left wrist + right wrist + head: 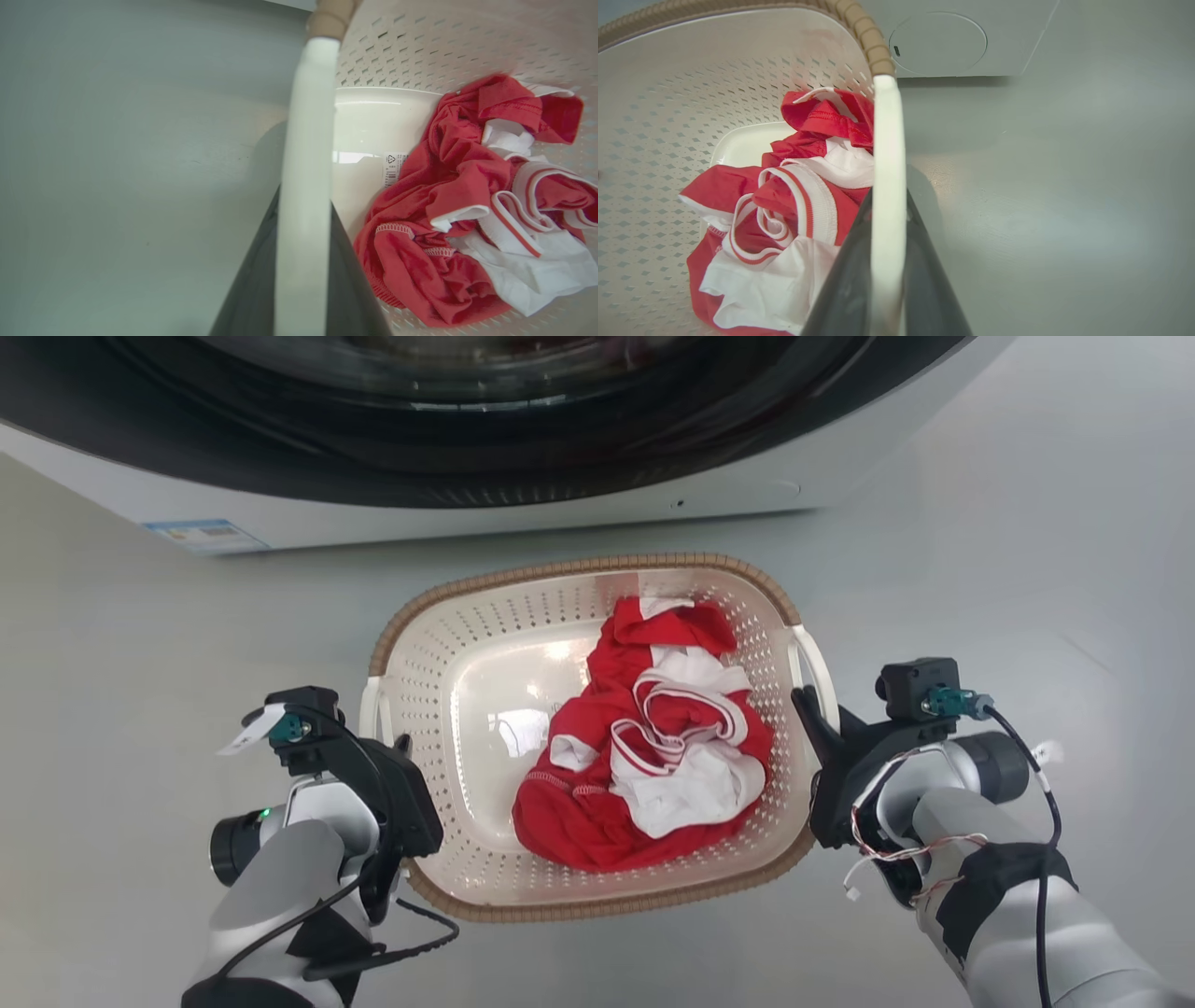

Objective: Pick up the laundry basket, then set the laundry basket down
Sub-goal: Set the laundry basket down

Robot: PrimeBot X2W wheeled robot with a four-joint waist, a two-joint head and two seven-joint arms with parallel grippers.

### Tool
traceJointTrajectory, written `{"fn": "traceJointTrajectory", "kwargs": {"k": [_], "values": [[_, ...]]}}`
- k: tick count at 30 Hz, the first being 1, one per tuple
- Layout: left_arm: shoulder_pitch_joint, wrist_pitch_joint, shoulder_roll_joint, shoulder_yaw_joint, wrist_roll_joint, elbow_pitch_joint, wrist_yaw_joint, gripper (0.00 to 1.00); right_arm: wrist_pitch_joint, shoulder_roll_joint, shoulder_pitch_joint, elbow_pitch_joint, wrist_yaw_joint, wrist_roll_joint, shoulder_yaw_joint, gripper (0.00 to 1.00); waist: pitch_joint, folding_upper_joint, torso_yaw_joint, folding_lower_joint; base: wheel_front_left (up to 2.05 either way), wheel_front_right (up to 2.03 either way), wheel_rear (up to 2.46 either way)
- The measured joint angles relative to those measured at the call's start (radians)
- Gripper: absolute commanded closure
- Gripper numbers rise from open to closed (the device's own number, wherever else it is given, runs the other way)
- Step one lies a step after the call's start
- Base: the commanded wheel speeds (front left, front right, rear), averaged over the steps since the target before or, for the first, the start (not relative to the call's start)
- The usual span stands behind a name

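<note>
Grey floor (149,709), laundry basket (597,566) gripped by left hand (392,751), right hand (810,705)

Open grey floor (140,728) is left on both sides of the laundry basket (579,566) and at its near edge. Behind it, passage is blocked by the washing machine (523,509), with a narrow strip of floor between them. The basket's right half is taken up by a heap of red and white clothes (653,756); the left half is bare. The left handle (370,705) is occupied by the left gripper (400,751), the right handle (815,658) by the right gripper (805,702), each clamped between dark fingers.
</note>
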Motion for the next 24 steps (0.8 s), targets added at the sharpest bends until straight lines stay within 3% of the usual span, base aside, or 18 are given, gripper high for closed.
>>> {"fn": "traceJointTrajectory", "kwargs": {"k": [24], "values": [[-0.13, -0.123, 0.012, -0.016, 0.023, -0.017, 0.0, 1.0, -0.09, -0.011, -0.144, 0.019, -0.002, -0.023, -0.004, 1.0, 0.262, -0.0001, 0.0, 0.0, 0.0, 0.0, 0.0]]}}
